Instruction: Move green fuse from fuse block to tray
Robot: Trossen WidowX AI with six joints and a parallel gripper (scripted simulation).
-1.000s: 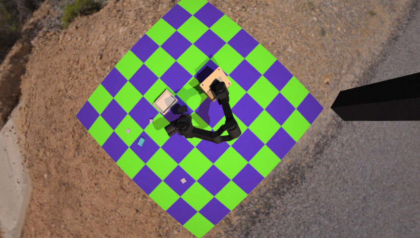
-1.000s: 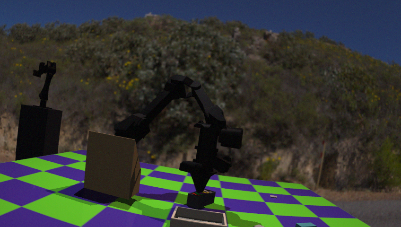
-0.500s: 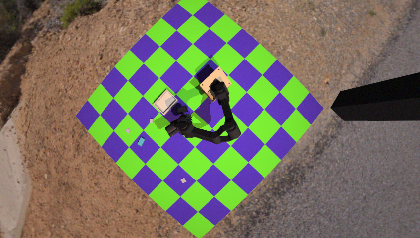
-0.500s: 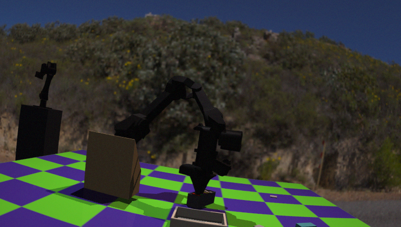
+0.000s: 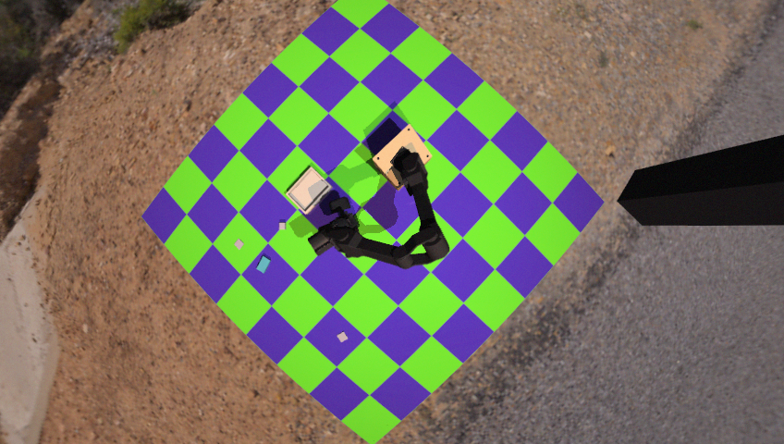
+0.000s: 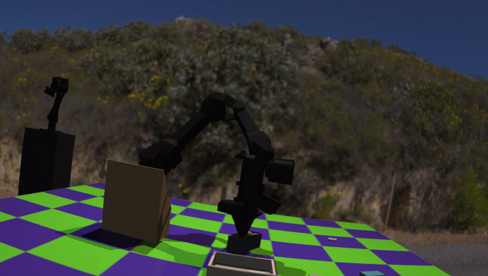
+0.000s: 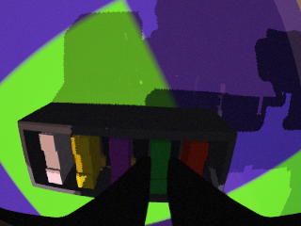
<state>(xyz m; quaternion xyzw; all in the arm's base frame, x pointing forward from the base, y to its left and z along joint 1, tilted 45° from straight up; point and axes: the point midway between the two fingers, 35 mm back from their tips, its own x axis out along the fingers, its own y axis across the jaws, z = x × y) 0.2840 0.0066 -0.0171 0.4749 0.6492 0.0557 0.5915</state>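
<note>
The green fuse (image 7: pixel 160 145) stands in its slot in the black fuse block (image 7: pixel 132 114) (image 6: pixel 242 244), between the purple fuse (image 7: pixel 120 153) and the red fuse (image 7: pixel 196 154). The yellow fuse (image 7: pixel 87 153) and pale fuse (image 7: pixel 49 151) stand further left in the wrist view. My gripper (image 7: pixel 158 165) (image 6: pixel 242 236) points down at the block and is shut on the green fuse, one finger on each side. How close the fingertips are to the neighbouring fuses is hard to tell. The pale tray (image 5: pixel 304 189) (image 6: pixel 211 261) stands beside the block and holds nothing that I can see.
A tan wedge-shaped box (image 6: pixel 132 201) (image 5: pixel 389 147) stands near the arm's base. A teal block (image 5: pixel 263 264) (image 6: pixel 371 273) and small pale pieces (image 5: pixel 238 243) (image 5: pixel 282 225) (image 5: pixel 342 337) lie on the checkered surface. A second small arm stands on a black pedestal (image 6: pixel 46 160).
</note>
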